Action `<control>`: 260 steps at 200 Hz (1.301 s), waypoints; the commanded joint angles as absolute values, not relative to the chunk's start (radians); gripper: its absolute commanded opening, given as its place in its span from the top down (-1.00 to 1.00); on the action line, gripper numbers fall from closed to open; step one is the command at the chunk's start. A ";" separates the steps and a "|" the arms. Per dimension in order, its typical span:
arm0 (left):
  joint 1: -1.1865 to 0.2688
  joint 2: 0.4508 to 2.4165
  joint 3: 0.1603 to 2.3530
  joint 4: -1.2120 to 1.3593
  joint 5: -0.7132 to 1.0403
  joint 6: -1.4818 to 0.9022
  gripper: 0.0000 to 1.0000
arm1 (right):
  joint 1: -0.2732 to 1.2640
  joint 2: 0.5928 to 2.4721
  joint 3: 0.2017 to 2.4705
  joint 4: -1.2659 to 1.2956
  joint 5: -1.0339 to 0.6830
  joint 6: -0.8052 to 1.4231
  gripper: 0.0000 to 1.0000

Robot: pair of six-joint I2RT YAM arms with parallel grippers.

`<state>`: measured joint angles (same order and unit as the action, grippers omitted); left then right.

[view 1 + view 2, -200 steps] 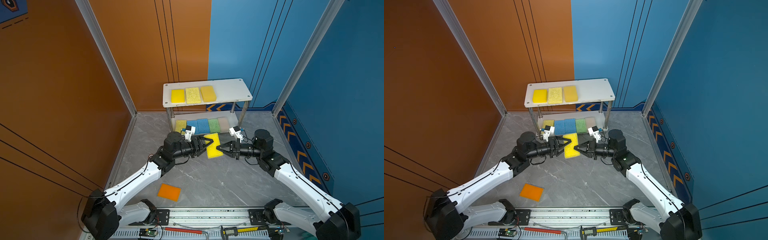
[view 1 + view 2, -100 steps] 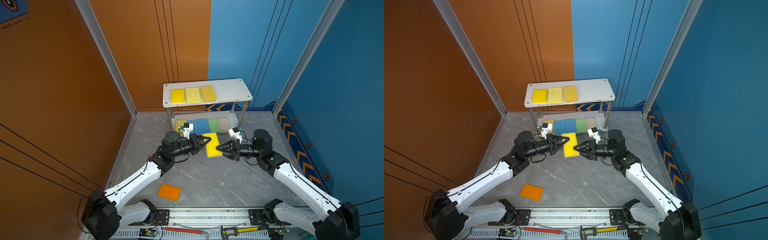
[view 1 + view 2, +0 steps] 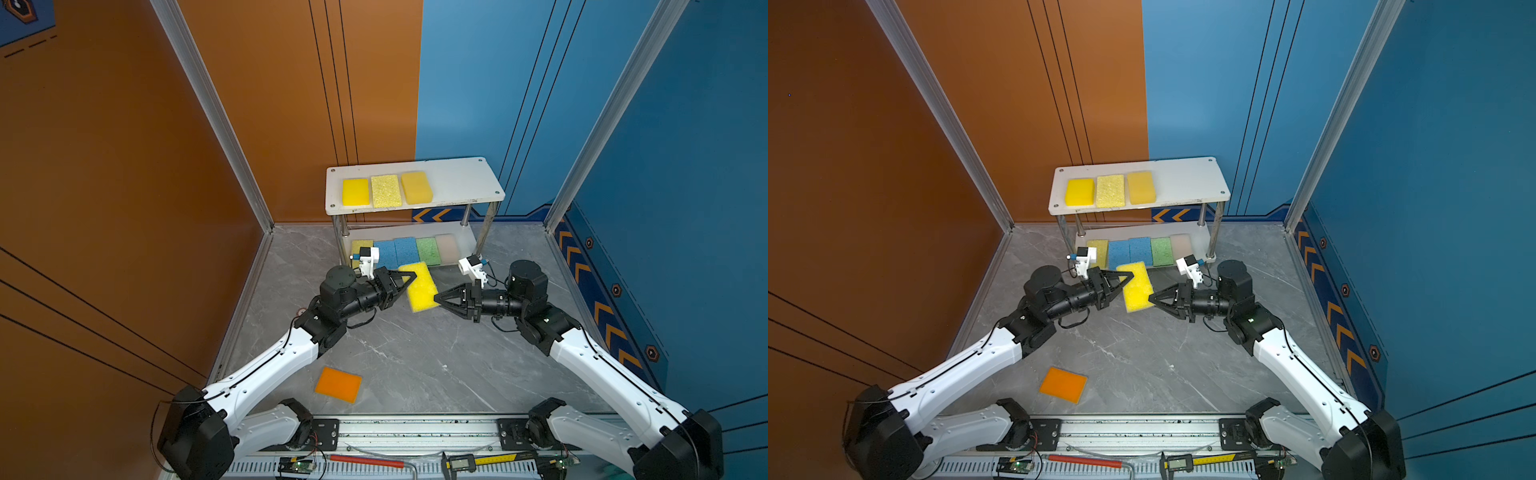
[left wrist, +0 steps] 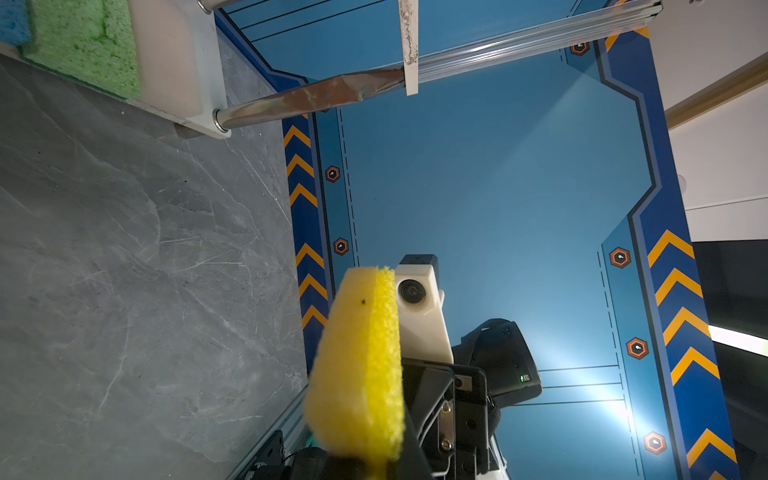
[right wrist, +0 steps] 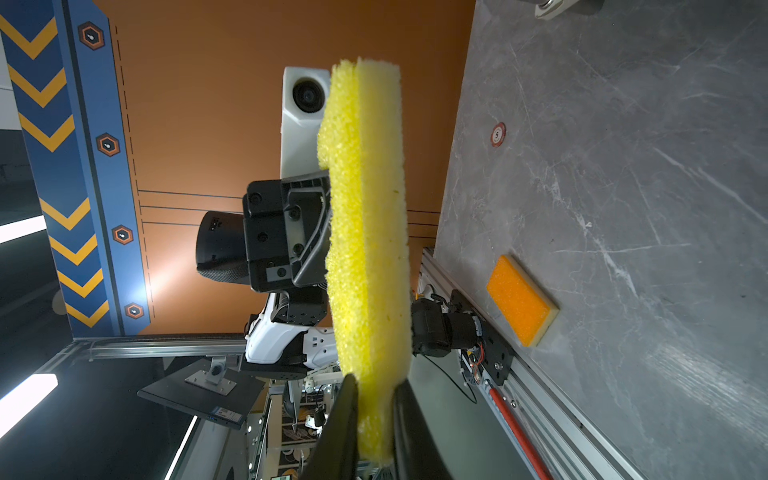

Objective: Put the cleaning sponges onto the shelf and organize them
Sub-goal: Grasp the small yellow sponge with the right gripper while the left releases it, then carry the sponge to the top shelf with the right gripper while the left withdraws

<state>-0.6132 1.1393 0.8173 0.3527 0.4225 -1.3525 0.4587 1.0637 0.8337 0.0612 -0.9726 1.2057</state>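
The flat yellow foam sponge (image 3: 422, 289) is gripped by the left claw (image 3: 411, 276) and by the right claw (image 3: 436, 298) together.

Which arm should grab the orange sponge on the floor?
Left, probably. The orange sponge lies beside the left arm, far from the right arm. Both arms' jaws pinch the yellow sponge now, though.
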 commanded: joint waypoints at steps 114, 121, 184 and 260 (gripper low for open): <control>-0.425 0.821 0.838 -0.313 0.440 -1.122 -0.35 | 0.226 1.062 1.218 -0.334 -0.983 0.942 0.73; -0.425 0.809 0.838 -0.349 0.430 -1.114 -0.35 | 0.222 1.087 1.269 -0.377 -0.967 0.908 0.73; -0.423 0.733 0.822 -0.502 0.382 -1.090 -0.36 | 0.173 1.355 1.676 -0.655 -0.775 0.667 0.67; -0.407 0.735 0.810 -0.517 0.426 -1.092 -0.36 | 0.164 1.649 1.984 -0.655 -0.718 0.610 0.74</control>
